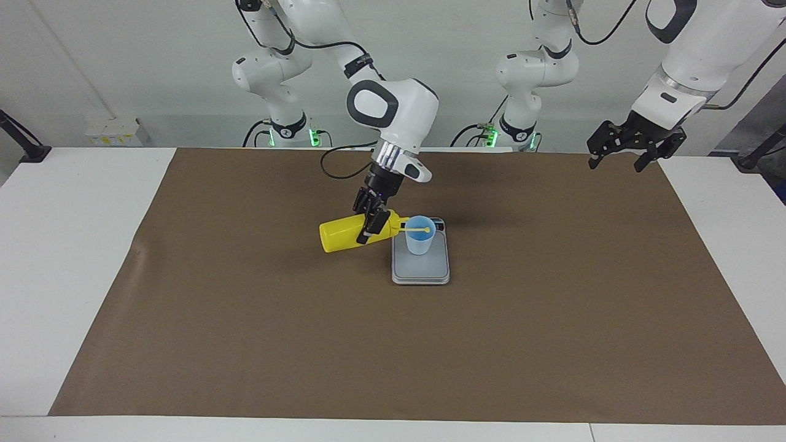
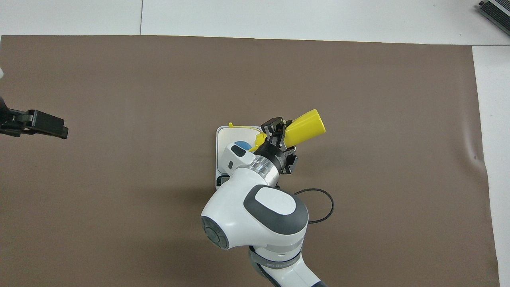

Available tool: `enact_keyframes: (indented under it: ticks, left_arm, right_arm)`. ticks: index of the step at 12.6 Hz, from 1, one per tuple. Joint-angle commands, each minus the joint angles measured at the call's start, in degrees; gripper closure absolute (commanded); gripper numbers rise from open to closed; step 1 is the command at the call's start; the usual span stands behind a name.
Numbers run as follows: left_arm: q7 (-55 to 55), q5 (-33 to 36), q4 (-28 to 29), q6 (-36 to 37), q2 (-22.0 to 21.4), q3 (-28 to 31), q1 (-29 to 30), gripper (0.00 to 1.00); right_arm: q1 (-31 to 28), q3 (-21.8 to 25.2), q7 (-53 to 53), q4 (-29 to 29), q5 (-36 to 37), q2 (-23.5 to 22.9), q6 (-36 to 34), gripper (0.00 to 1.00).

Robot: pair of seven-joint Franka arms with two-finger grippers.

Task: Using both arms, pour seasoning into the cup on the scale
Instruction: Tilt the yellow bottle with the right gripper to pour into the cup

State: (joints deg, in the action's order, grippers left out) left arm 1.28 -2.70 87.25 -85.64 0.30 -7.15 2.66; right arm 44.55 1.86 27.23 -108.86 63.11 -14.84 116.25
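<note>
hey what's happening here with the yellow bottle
The right gripper is shut on the yellow bottle, holding it tipped on its side with the nozzle at the rim of the blue cup. The cup stands on the scale in the middle of the brown mat. The left gripper waits open in the air over the mat's edge at its own end of the table, holding nothing.

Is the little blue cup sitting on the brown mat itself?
No, the pale blue cup stands on the silver-grey kitchen scale, which lies on the brown mat.
</note>
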Motion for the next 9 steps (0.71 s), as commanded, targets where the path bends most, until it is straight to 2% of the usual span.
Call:
enact_keyframes:
  ticks: [1,4,9]
  left_arm:
    - [-0.4,0.2,1.3,0.5,-1.3,-0.4,0.8,0.0]
    - [-0.4,0.2,1.3,0.5,-1.3,-0.4,0.8,0.0]
    - [-0.3,0.2,1.3,0.5,-1.3,-0.4,0.8,0.0]
  right_arm:
    - [1.5,0.1,-2.5,0.7,5.8,-1.4,-2.2,1.0]
    - [1.5,0.1,-2.5,0.1,8.5,-1.3,-2.7,1.0]
    - [1.6,0.1,-2.5,0.1,9.1,-1.3,-3.2,1.0]
